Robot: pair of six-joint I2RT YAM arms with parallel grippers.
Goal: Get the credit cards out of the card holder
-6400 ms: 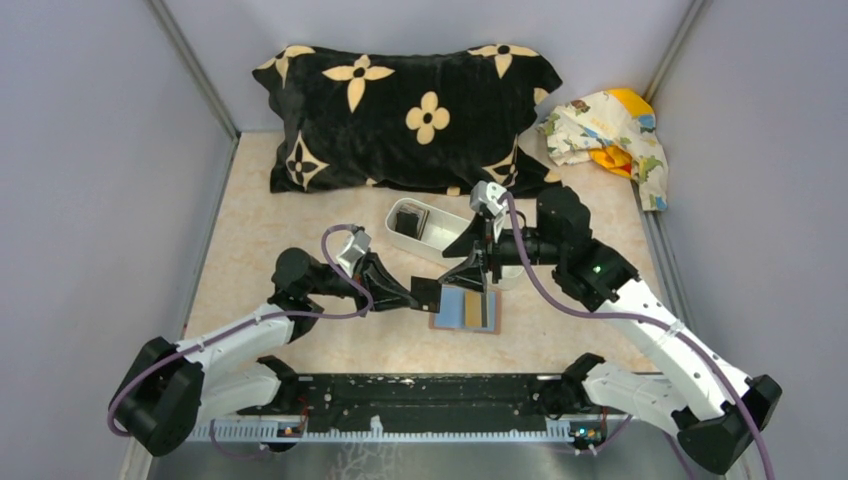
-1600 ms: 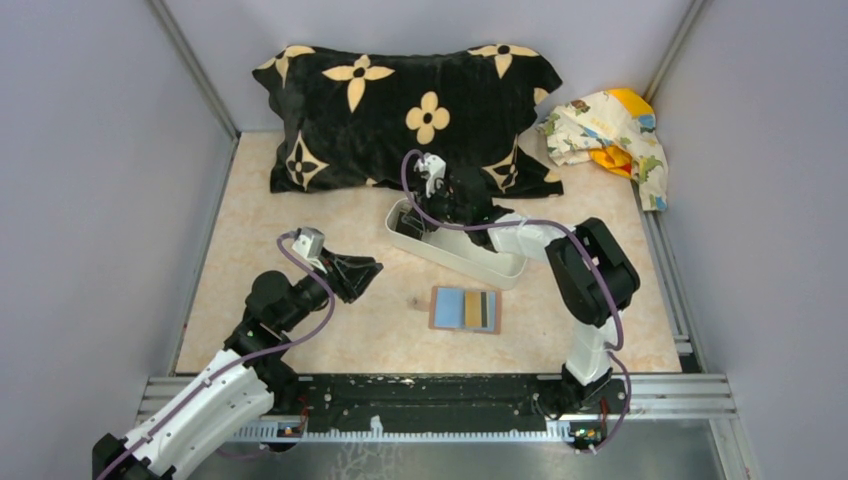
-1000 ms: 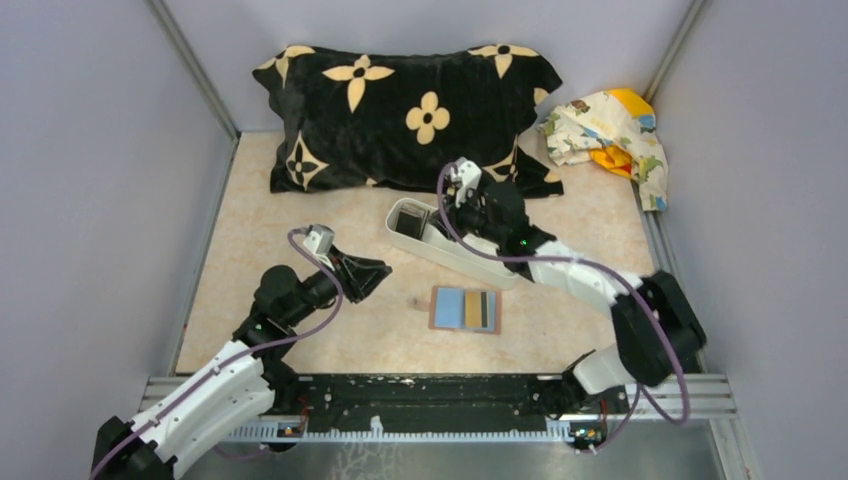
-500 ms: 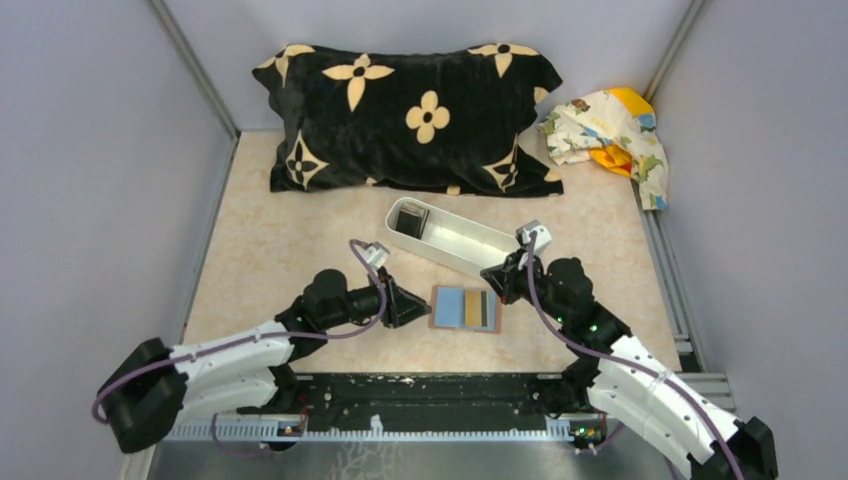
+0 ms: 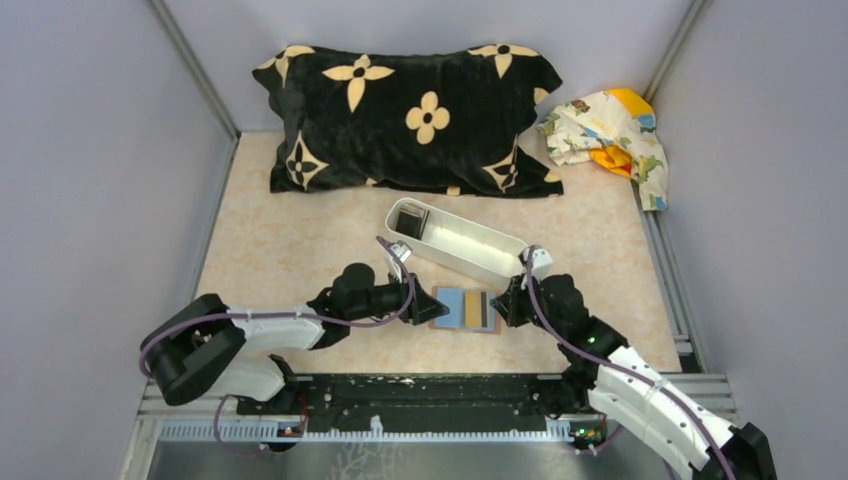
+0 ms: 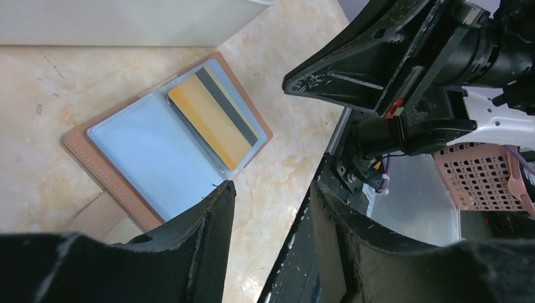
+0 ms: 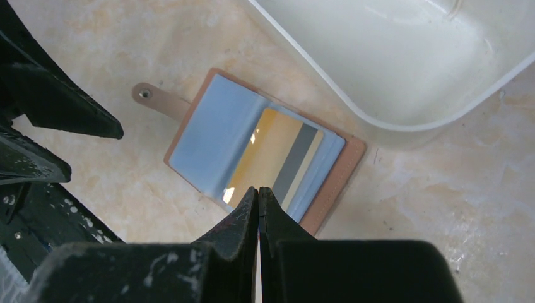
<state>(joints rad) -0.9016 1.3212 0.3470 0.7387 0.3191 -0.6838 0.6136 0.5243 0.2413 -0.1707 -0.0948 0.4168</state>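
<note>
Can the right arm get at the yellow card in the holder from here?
Probably yes. The right gripper hangs at the edge of the open holder, the yellow card lies in plain view, and the tray and left gripper sit aside. The right jaws are shut, so they must open first.

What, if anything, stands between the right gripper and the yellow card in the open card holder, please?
Nothing visible does. The right gripper, shut, has its tips at the edge of the yellow card in the card holder. The white tray lies beyond; the open left gripper is opposite.
</note>
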